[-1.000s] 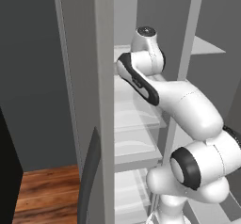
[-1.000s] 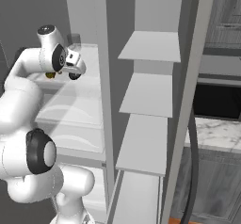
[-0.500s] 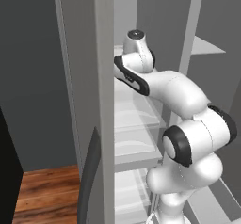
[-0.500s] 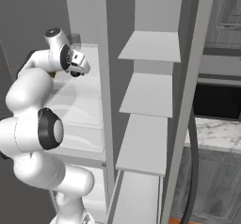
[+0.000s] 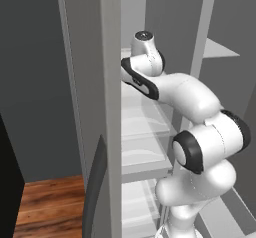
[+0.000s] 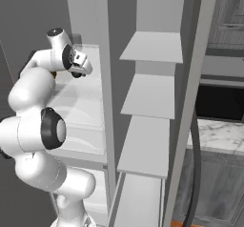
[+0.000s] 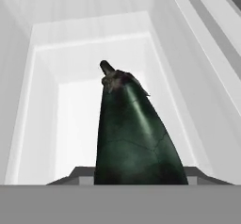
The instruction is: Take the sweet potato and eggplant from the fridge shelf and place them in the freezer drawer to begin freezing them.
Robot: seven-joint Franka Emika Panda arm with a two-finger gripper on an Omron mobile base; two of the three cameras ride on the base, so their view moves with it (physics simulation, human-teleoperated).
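Hand view looks along the claw (image 7: 136,180) at a glossy, near-black dark green-purple eggplant (image 7: 134,133) that rises straight from between the fingers, its stubby stem pointing away over the pale white drawer below. The claw is closed tight on the eggplant's thick end. Right base view has the white arm (image 6: 35,87) bent up and reaching into the open fridge at the level of an upper translucent glass shelf (image 6: 78,102).
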